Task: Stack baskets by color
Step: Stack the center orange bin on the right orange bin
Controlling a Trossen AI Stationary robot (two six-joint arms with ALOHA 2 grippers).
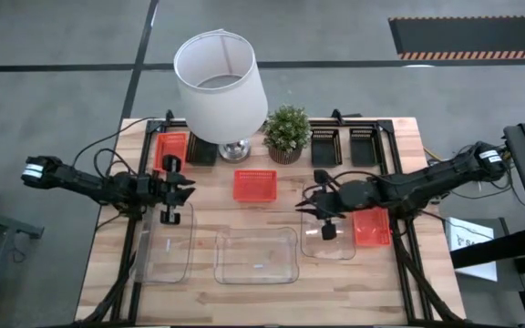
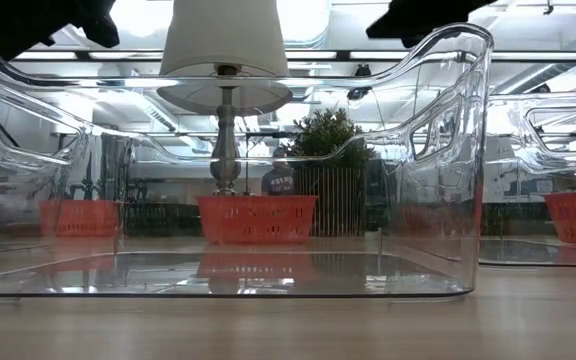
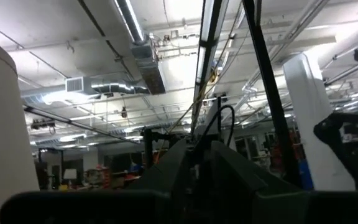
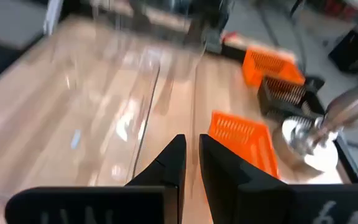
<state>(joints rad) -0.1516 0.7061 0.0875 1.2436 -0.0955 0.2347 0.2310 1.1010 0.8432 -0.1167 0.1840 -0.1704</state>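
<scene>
high view shows the nearly closed right tool (image 1: 310, 208) empty, above the right clear basket (image 1: 328, 244).

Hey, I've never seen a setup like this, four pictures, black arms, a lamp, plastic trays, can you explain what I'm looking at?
It is a robot with two dark arms at a wooden table. One picture looks straight down, one looks level across the tabletop, and two come from cameras on the arms' wrists. On the table lie three clear baskets, red-orange baskets, black baskets, a lamp and a potted plant. The left pincer hangs above the table's left side, the right pincer right of centre. Both are nearly closed and hold nothing.
</scene>
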